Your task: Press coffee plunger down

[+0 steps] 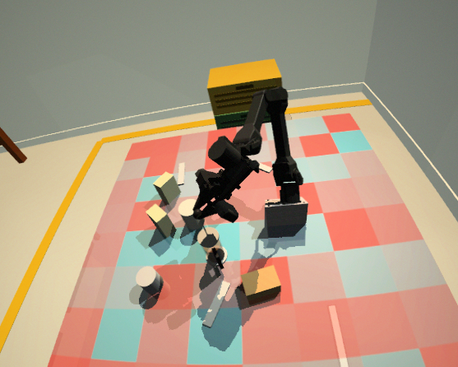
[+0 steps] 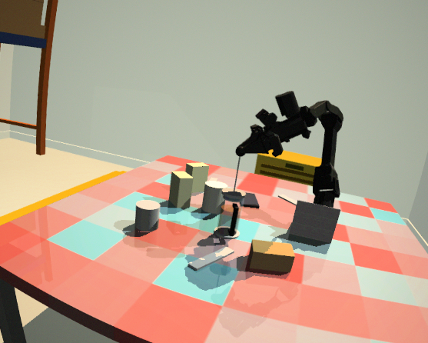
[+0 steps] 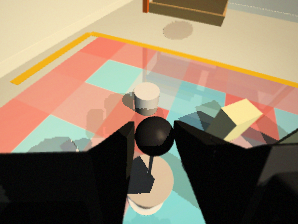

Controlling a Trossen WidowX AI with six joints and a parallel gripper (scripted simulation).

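Note:
The coffee press is a clear glass cylinder with a beige lid, a black side handle and a round base. It stands upright on the checkered table. Its thin rod is raised high and ends in a black ball knob. My gripper is at the top of the rod, shut on the knob, with one finger on each side of it. In the top and exterior views the fingers hide the knob.
A grey cylinder and two pale boxes stand close left of the press. Another cylinder, a flat grey bar and an orange box lie in front. The robot base stands to the right.

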